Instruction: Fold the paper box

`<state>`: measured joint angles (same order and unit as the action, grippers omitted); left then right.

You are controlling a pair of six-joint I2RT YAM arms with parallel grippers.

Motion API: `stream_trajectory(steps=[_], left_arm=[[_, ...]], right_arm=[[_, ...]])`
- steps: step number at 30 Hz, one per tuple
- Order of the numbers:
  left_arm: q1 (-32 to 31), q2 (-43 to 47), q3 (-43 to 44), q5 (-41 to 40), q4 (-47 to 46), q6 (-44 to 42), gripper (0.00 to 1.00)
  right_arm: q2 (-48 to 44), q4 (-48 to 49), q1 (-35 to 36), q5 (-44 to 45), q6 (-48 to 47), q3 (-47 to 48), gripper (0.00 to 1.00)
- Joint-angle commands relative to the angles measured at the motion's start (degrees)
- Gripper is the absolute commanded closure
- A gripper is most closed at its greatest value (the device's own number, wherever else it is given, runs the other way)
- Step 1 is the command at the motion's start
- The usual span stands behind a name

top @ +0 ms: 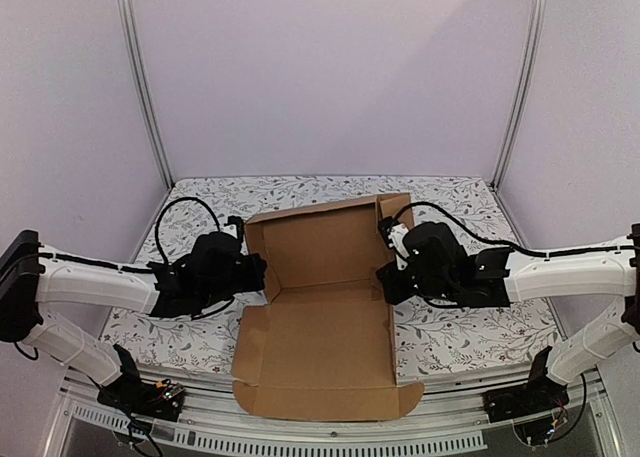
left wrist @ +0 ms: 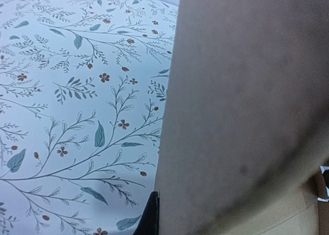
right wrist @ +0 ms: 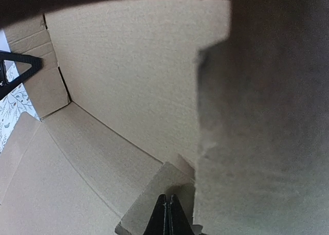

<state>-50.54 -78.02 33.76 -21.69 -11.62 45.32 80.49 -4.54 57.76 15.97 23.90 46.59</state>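
Observation:
The brown paper box (top: 315,347) lies across the middle of the table. Its back panel stands upright and its base lies flat toward the near edge. My left gripper (top: 258,275) is at the box's left corner. In the left wrist view one black finger (left wrist: 152,217) lies flush against the outside of a raised side flap (left wrist: 241,101), and the other finger is hidden behind it. My right gripper (top: 384,277) is at the right corner. Its fingers (right wrist: 167,209) are pressed together with nothing between them, their tips over a small folded tab (right wrist: 154,188) inside the box (right wrist: 128,65).
A floral cloth (top: 450,327) covers the table around the box and also shows in the left wrist view (left wrist: 67,116). Metal frame posts (top: 140,77) rise at the back corners. A slotted rail (top: 330,439) runs along the near edge under the box's front flap.

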Motion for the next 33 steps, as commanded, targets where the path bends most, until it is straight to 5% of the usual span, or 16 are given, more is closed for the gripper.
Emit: stream_trajectory(steps=[1, 16, 33], left_arm=[[0.35, 1.28, -0.04, -2.48, -2.21, -0.90, 1.00], [1.05, -2.84, 0.20, -10.56, -1.61, -1.62, 1.00], [2.21, -0.20, -0.96, -2.36, -2.61, 1.74, 1.00]], right_arm=[[-3.21, -3.58, 0.33, 0.31, -0.97, 1.31, 1.00], [-17.51, -6.73, 2.08, -10.72, -3.14, -4.38, 1.00], [-19.60, -6.14, 3.74, -7.41, 1.07, -12.55, 1.00]])
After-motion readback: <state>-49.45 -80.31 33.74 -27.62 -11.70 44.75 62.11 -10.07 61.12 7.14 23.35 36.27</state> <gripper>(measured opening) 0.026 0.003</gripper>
